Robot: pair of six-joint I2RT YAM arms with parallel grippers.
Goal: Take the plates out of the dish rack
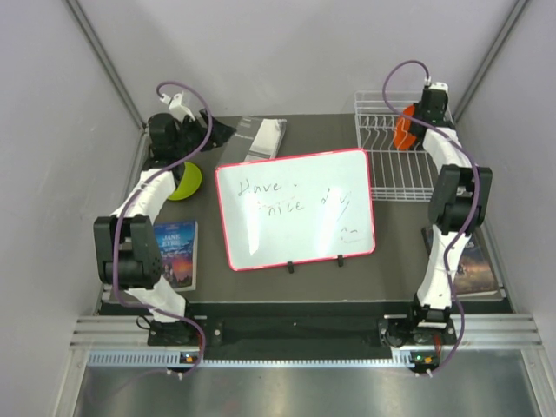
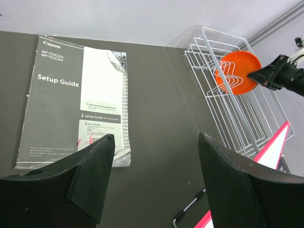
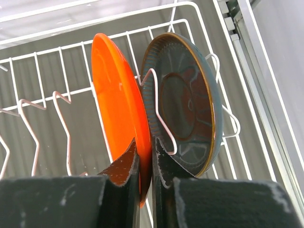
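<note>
Orange plate [image 3: 118,95] clamped in right pincer [image 3: 144,142], left pincer [image 2: 156,137] apart near Canon Setup Guide booklet [image 2: 61,80]

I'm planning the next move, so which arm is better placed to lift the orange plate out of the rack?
Right. The right pincer is shut on the orange plate at its rim, inside the dish rack. The left pincer is open near the setup guide, well away from the rack.

Two plates [image 3: 118,95] [image 3: 187,99] [image 1: 185,181]; one dish rack [image 1: 395,178]; one whiteboard [image 1: 295,208]; two books [image 1: 176,252] [image 1: 476,265]; one guide [image 2: 76,99].
</note>
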